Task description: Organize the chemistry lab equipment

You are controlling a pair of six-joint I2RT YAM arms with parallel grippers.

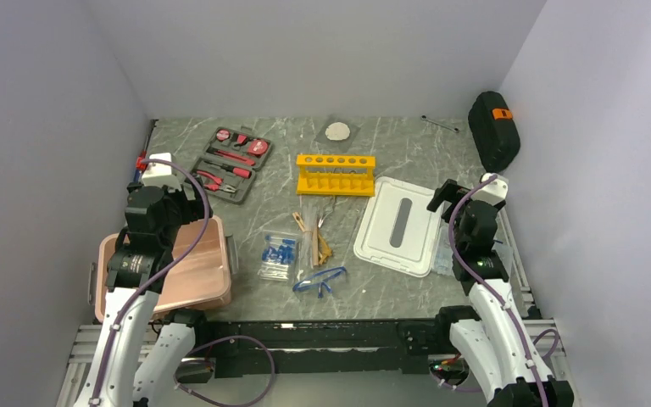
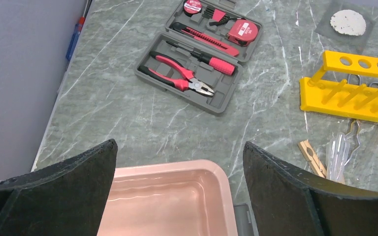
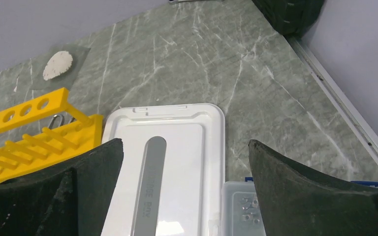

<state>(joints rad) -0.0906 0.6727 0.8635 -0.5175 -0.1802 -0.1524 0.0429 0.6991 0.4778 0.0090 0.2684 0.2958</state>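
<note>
Far left, the left gripper [image 2: 179, 152] hangs over the pink tub [image 2: 177, 166], jaws spread wide with nothing between them, and beyond it lies the open tool kit [image 1: 233, 161], its tape-measure label too small to read. Mid-table the yellow rack [image 1: 335, 174] stands upright, and nearer the arms lie the bag of blue-capped tubes [image 1: 279, 254], the wooden clamps [image 1: 318, 242] just beside it, and the blue-framed glasses [image 1: 320, 280] nearest of all. On the right, the right gripper [image 3: 185, 145], jaws likewise wide apart and empty, hovers over the white lid [image 3: 197, 147], whose grey strip carries faint lettering I cannot read, with a clear parts box [image 3: 241, 206] touching its corner.
</note>
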